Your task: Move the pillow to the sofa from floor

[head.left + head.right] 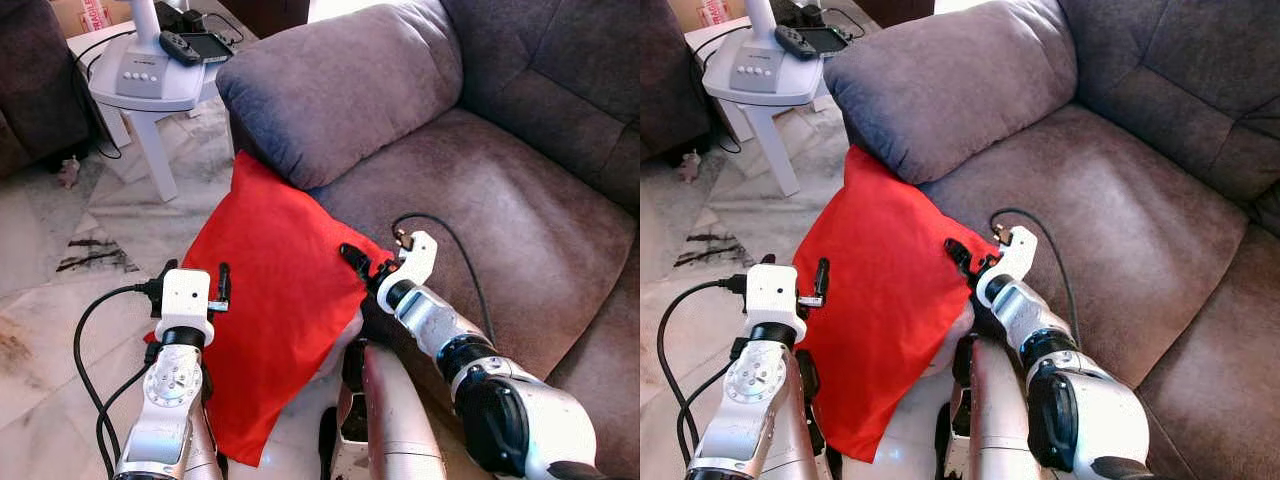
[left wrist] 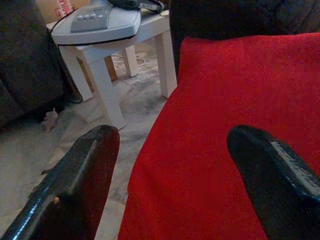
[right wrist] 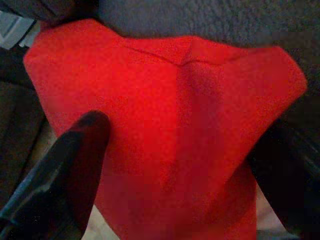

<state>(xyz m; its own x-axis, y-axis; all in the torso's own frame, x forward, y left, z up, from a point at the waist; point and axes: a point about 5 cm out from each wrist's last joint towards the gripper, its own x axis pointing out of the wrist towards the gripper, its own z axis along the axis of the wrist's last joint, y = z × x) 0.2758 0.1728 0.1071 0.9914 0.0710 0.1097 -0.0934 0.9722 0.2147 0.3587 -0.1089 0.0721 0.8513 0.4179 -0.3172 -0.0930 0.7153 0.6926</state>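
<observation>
A red pillow [image 1: 270,290] stands tilted on the floor, leaning against the front of the grey-brown sofa [image 1: 490,210] below its padded armrest [image 1: 340,90]. My left gripper [image 1: 190,283] is at the pillow's left edge, open, its fingers straddling that edge in the left wrist view [image 2: 172,137]. My right gripper [image 1: 362,262] is at the pillow's right corner by the sofa seat, also open. In the right wrist view the pillow [image 3: 165,90] lies between its spread fingers [image 3: 75,150].
A small white table [image 1: 150,90] stands on the marble floor [image 1: 60,300] to the left of the armrest, carrying a grey device and a game controller [image 1: 195,45]. Black cables trail from both wrists. A dark sofa [image 1: 30,80] sits at far left.
</observation>
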